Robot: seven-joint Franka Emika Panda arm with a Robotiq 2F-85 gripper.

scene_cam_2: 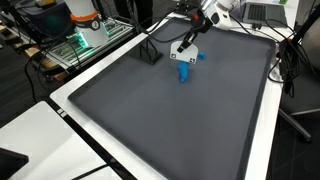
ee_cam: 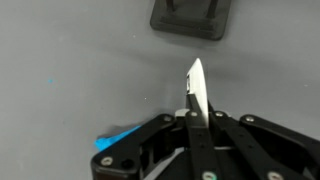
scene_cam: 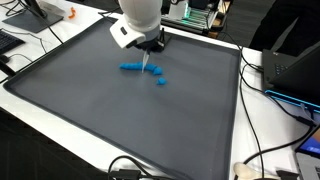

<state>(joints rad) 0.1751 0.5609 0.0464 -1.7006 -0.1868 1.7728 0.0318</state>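
Hand (ee_cam: pixel 196 115) tight on wht pointed strip (ee_cam: pixel 196 85)

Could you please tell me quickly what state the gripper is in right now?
Gripper: closed, holding a thin white blade-like piece, its tip near the blue pieces.
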